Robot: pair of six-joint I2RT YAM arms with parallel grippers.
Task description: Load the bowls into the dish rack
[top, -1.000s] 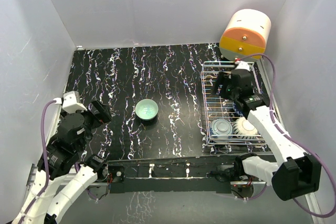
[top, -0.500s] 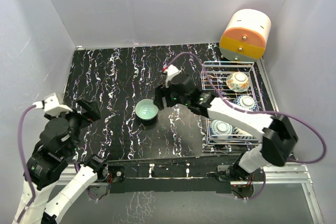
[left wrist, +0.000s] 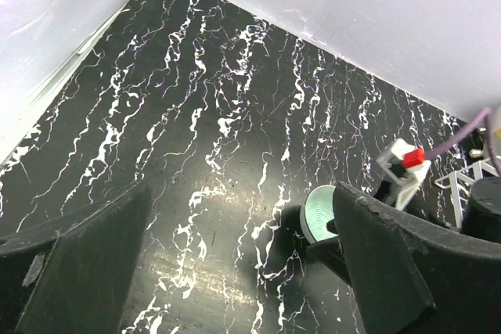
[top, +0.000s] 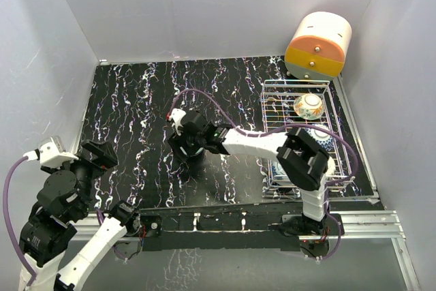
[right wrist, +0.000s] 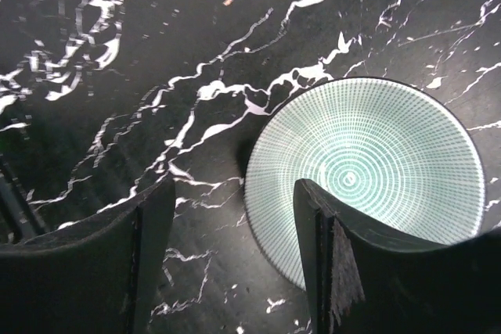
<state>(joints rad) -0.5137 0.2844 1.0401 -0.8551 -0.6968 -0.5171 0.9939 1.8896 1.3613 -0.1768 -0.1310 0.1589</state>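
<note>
Right gripper (right wrist: 235, 189) is open, its fingers straddling the near rim of the mint green ribbed ceramic bowl (right wrist: 368, 166), evidently set to pinch the wall. The bowl sits upright on the black white-veined table (top: 136, 100), well apart from the silver wire dish rack (top: 297, 82) (which holds a cream flowered bowl (top: 308, 105)). Left gripper (left wrist: 243, 193) is open and empty, held aside.

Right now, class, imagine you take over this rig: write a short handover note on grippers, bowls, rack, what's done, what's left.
Left gripper: open, empty, above the table.
Right gripper: open, straddling the rim of the green bowl, not yet gripping.
Green bowl: upright on the table, outside the rack.
Done: flowered bowl in the rack; the right arm hides much else there.
Left: grip the green bowl, load it.
</note>
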